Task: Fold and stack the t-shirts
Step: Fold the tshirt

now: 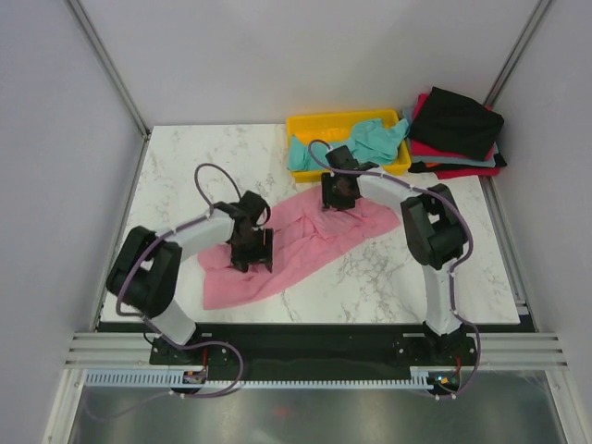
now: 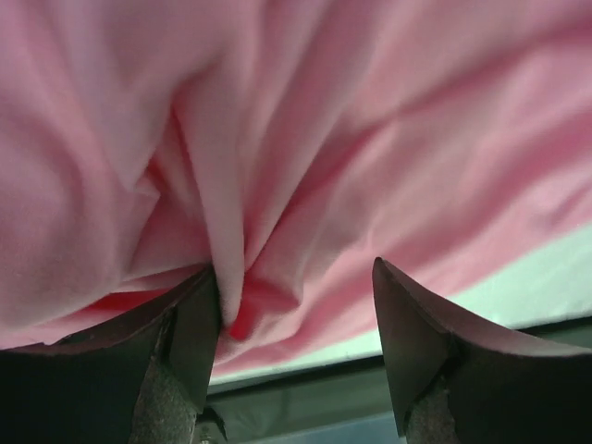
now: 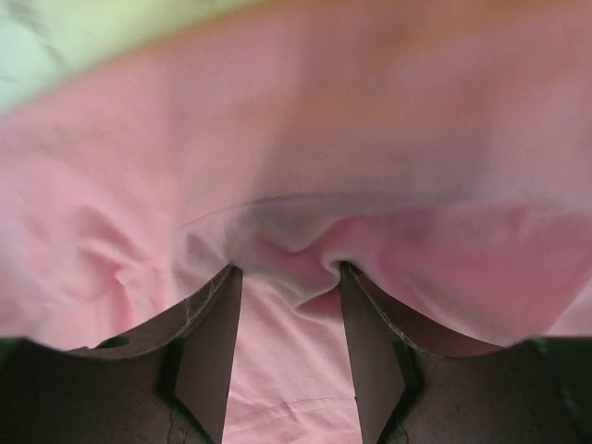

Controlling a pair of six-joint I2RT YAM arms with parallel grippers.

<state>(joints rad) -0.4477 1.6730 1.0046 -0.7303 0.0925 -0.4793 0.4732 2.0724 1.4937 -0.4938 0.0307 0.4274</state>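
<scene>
Pink t-shirt [image 1: 287, 245] lies crumpled mid-surface. Left tool [image 2: 296, 324]: fingers apart, fabric bunched against one. Right tool [image 3: 289, 333]: fingers apart around a fold.

Even, soft overhead light with faint shadows in the top view; both wrist views are close, blurred and pink-tinted.

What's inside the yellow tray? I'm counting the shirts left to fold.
A crumpled teal shirt fills the yellow tray and spills over its left wall. Anything beneath the cloth is covered, so more shirts can't be ruled out.
</scene>
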